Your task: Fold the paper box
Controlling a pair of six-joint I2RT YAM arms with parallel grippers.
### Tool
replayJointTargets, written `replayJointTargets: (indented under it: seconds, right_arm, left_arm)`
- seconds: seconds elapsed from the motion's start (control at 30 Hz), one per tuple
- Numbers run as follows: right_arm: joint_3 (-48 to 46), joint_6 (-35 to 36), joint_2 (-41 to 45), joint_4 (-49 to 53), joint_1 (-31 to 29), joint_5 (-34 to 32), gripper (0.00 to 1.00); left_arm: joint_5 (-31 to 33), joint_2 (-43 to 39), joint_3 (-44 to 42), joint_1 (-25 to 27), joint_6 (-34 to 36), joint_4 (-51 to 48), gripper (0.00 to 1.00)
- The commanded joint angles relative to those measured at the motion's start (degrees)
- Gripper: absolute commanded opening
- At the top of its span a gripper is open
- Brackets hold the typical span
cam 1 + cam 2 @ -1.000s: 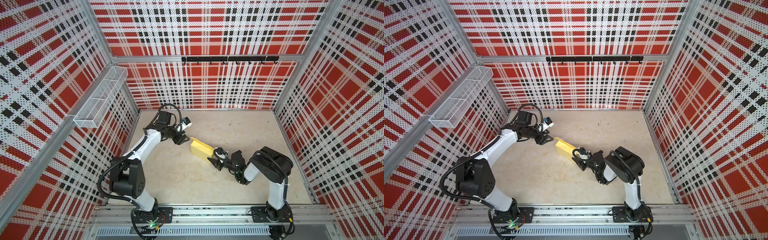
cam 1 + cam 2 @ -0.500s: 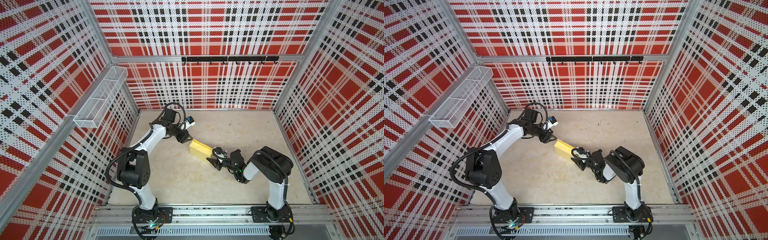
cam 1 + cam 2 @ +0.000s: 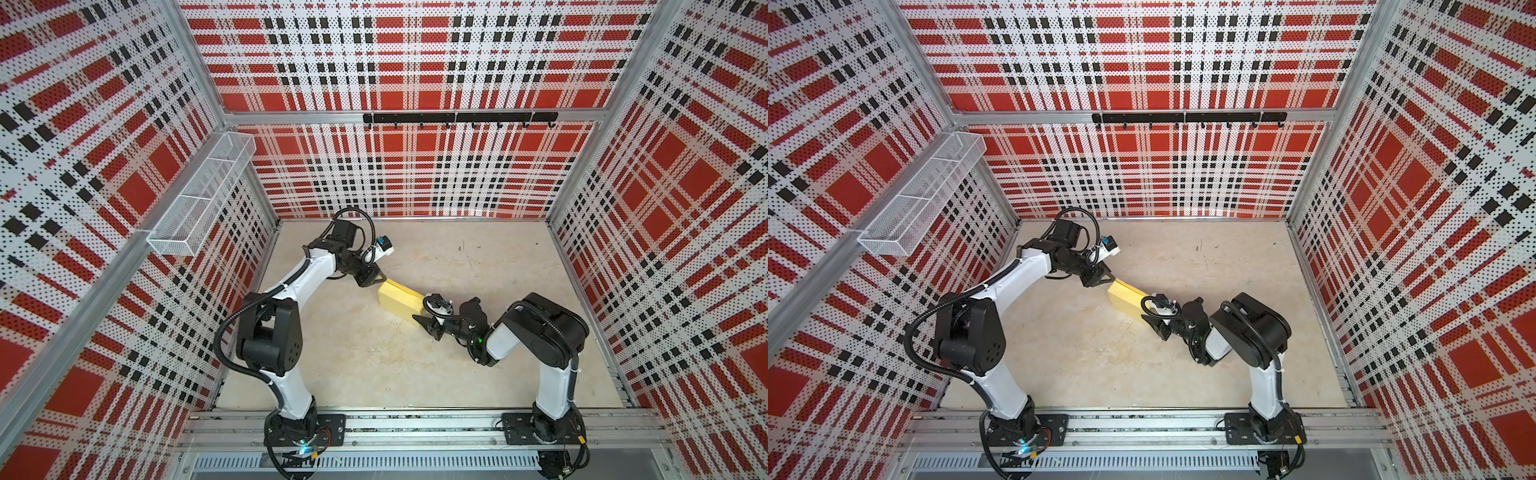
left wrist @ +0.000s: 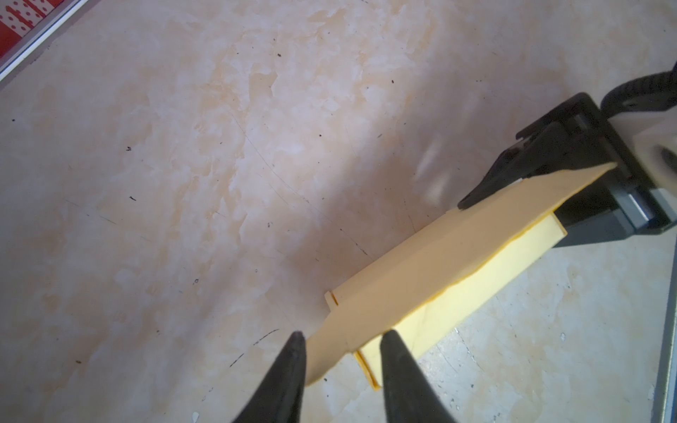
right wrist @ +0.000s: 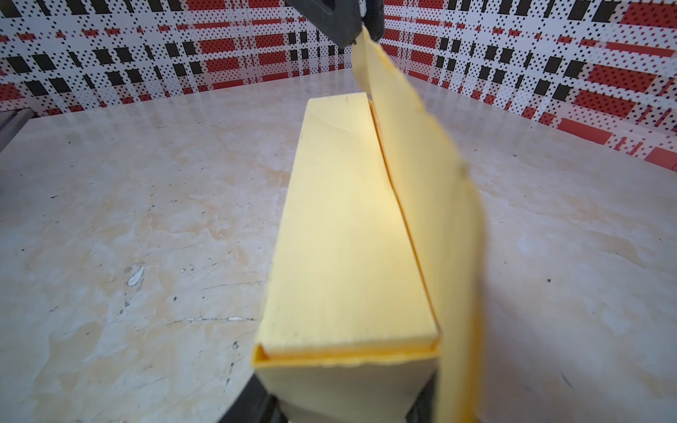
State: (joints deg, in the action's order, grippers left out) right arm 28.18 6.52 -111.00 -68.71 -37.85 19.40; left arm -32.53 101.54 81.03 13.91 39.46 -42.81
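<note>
1. Containers. The paper box point(image 3: 401, 300) lies on the table point(image 3: 365, 374) near its middle, between the two arms. Its body is closed and its inside is hidden. One long lid flap point(image 5: 421, 154) stands raised and tilted along the body's long edge. A wire basket point(image 3: 199, 195), divided into compartments, hangs on the left wall, well apart from both arms.

2. Grippers. The right gripper point(image 5: 337, 403) is clamped across the box end nearest its own arm, with one finger against each side. The left gripper point(image 4: 340, 335) has its fingers spread on either side of the flap's corner at the opposite end. Whether they press on the flap cannot be told.

3. Surroundings. A black hook rail point(image 3: 457, 117) runs along the back wall.

4. Clearance. Bare table surrounds the box on every side, bounded by the plaid walls point(image 3: 665, 249) and the front base rail point(image 3: 415, 424)
</note>
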Motion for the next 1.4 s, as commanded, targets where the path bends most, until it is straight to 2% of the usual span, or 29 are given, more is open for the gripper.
replayJointTargets:
  seconds: [0.0,0.2,0.53,0.87,1.37]
  right_arm:
    - [0.66,0.77,0.93,0.19,0.1,-0.77,0.41]
    - [1.0,0.68,0.68,0.87,0.14,-1.47,0.4]
    - [1.36,0.77,-0.36,1.08,0.18,-2.46,0.41]
    - [1.42,1.11,0.04,2.81,0.14,-2.79,0.41]
    - [2.14,1.67,-0.19,3.84,0.14,-3.4,0.44]
  left_arm:
    - [-0.25,-1.49,-2.06,0.41,-1.29,0.59,0.33]
    - [0.01,-2.26,-3.68,0.41,-4.05,2.12,0.32]
    - [2.18,-5.91,-7.1,0.31,-10.31,6.04,0.19]
    - [1.67,-6.61,-7.38,0.5,-14.25,7.43,0.08]
    - [-0.72,-7.23,-8.56,0.34,-21.8,9.72,0.05]
